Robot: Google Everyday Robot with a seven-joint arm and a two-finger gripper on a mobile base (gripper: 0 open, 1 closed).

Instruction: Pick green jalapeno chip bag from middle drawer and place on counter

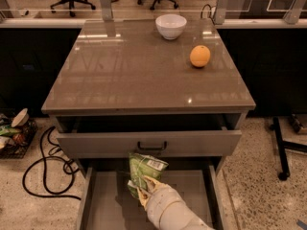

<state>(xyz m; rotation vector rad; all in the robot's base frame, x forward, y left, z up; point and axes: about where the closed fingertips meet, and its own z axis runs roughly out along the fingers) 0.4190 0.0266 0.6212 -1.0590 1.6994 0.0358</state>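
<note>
Grasp looks done: low in the frame's centre, the gripper (143, 190) has its fingers (152, 182) pinching the lower edge of the green jalapeno chip bag (145, 169), held upright over the middle drawer (105, 205). Lifting it clear and setting it on the counter (134, 71) above is not yet done.

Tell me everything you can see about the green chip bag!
The chip bag is small, crumpled and shiny, green with white patches and pale print. It stands almost upright over the open middle drawer, and its top overlaps the bottom edge of the drawer front above. The gripper pinches its lower end. Nothing else visibly touches it.
</note>
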